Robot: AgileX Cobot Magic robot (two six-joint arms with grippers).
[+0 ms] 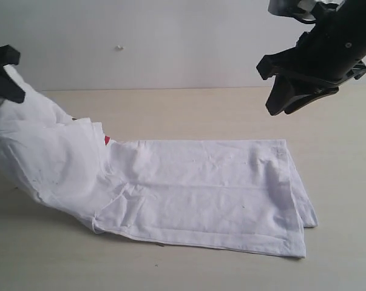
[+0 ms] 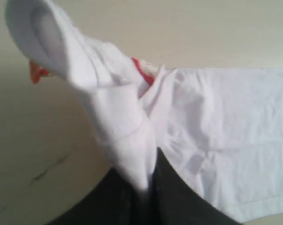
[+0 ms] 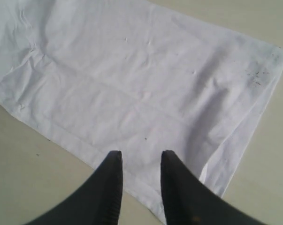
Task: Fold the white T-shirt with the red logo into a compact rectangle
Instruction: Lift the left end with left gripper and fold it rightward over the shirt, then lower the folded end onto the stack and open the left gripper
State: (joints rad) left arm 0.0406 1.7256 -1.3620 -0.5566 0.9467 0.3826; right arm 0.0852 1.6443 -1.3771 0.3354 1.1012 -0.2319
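A white T-shirt point(image 1: 201, 188) lies across a pale wooden desk point(image 1: 201, 109), folded lengthwise into a long band that runs from the left side to right of centre. Its right end lies flat, with layered hem edges stacked at the near right corner. Its left end rises off the desk in a wrinkled slope toward the far left. There the black left hand point(image 1: 0, 73) is clenched on the fabric and holds it in the air. In the left wrist view, that hand's fingers point(image 2: 179, 201) pinch a bunched fold of white cloth between them. The collar point(image 2: 42, 33) curls open beyond, and a bit of the red logo pokes out beside it. Another sliver of the red logo point(image 1: 107, 140) shows, tucked in the folds where the raised part meets the flat part. The black right hand point(image 1: 286, 103) hangs in the air above the far right of the desk, clear of the shirt. Its two fingers point(image 3: 114, 187) stand apart, released, with nothing between them, and flat white cloth lies below.
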